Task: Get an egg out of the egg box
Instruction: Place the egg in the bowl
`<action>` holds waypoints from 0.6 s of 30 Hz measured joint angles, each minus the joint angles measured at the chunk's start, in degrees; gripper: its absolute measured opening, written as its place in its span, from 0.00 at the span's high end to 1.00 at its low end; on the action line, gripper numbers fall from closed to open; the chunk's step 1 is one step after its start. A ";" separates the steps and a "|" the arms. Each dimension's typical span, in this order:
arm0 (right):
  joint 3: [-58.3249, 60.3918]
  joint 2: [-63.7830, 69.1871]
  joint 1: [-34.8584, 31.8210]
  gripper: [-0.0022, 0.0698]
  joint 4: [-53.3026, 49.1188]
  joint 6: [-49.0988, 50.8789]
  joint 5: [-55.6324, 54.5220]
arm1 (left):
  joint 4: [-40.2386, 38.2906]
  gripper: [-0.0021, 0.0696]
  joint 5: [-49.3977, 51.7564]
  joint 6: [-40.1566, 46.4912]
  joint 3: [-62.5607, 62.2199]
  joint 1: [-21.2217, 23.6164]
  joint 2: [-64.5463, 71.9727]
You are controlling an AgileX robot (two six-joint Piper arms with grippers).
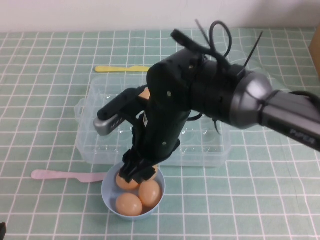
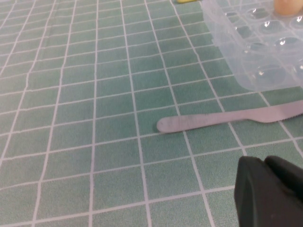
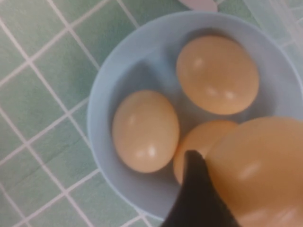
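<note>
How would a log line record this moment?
right gripper: shut on egg, above blue bowl | bowl: three eggs | left gripper: parked by pink knife

Tan-orange describes the egg (image 3: 258, 175) in my black right end effector (image 1: 141, 169), and the three others in the light-blue bowl (image 1: 108, 196). The clear egg box (image 1: 92, 148) sits on a bench (image 1: 45, 125) checked green with white lines, flanked by a pale pink utensil (image 1: 67, 175) and a yellow one (image 1: 120, 69). My left end effector (image 2: 272, 194) is black too.

High view looks down; right wrist close above blue bowl (image 3: 109, 94), both show it.
</note>
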 joint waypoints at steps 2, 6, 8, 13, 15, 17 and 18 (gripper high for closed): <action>0.00 1.21 0.00 0.42 0.00 -0.54 -0.09 | 0.00 0.98 0.00 0.00 0.00 0.00 0.00; 0.09 3.05 0.00 0.42 0.00 -3.12 -0.93 | 0.00 0.98 0.00 0.00 0.00 0.00 0.00; 0.13 3.15 0.00 0.42 0.00 -4.45 -1.56 | 0.00 0.98 0.00 0.00 0.00 0.00 0.00; 0.13 3.15 0.00 0.42 -0.93 -5.19 -3.38 | 0.00 0.98 0.00 0.00 0.00 0.00 0.00; 0.13 3.42 0.00 0.42 -1.16 -5.23 -3.51 | 0.00 0.98 0.00 0.00 0.00 0.00 0.00; 0.13 4.02 0.00 0.42 -1.28 -5.32 -3.61 | 0.00 0.98 0.00 0.00 0.00 0.00 0.00; 0.13 4.33 0.00 0.41 -1.32 -5.32 -3.61 | 0.00 0.98 0.00 0.00 0.00 0.00 0.00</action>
